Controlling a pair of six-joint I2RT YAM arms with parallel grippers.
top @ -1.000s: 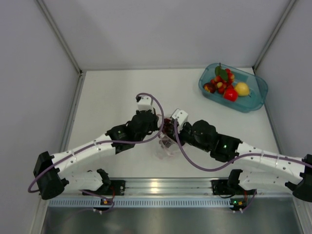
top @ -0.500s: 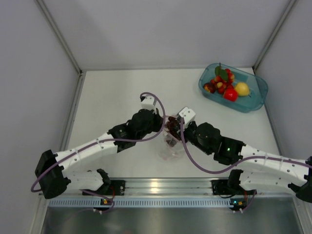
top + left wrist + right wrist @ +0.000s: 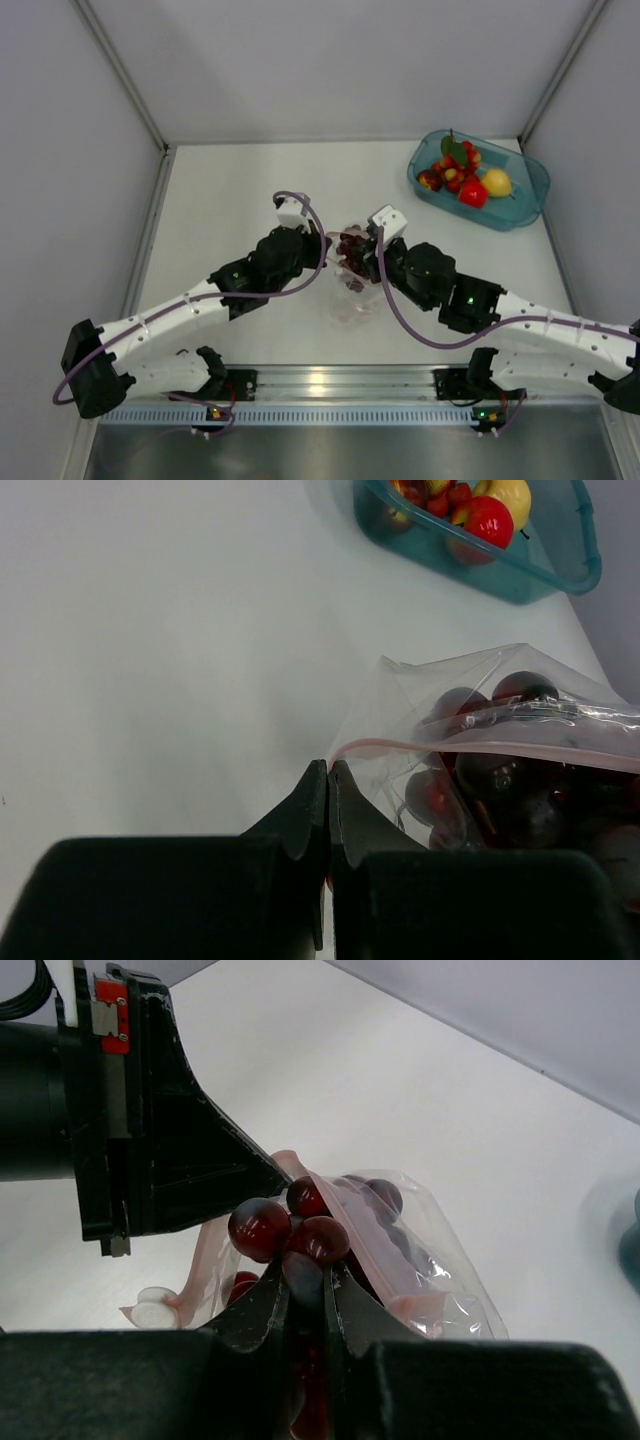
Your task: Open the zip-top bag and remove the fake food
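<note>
The clear zip-top bag (image 3: 350, 302) lies between my two grippers at the table's middle; its pink zip strip (image 3: 500, 749) is parted. My left gripper (image 3: 328, 764) is shut on the bag's left edge by the strip, and it shows in the top view (image 3: 327, 252). My right gripper (image 3: 308, 1260) is shut on the dark red grape bunch (image 3: 262, 1228), held at the bag's mouth (image 3: 430, 1250). More dark grapes show through the plastic (image 3: 520, 800). In the top view the right gripper (image 3: 362, 256) sits beside the bunch (image 3: 349, 245).
A teal translucent tub (image 3: 528, 206) stands at the back right, holding a red apple (image 3: 473, 193), a yellow lemon (image 3: 496, 182) and small red berries. It also shows in the left wrist view (image 3: 500, 575). Grey walls enclose the table.
My right gripper has moved up and away from the near edge with the grape bunch. My left gripper has shifted slightly, still holding the bag's edge.
</note>
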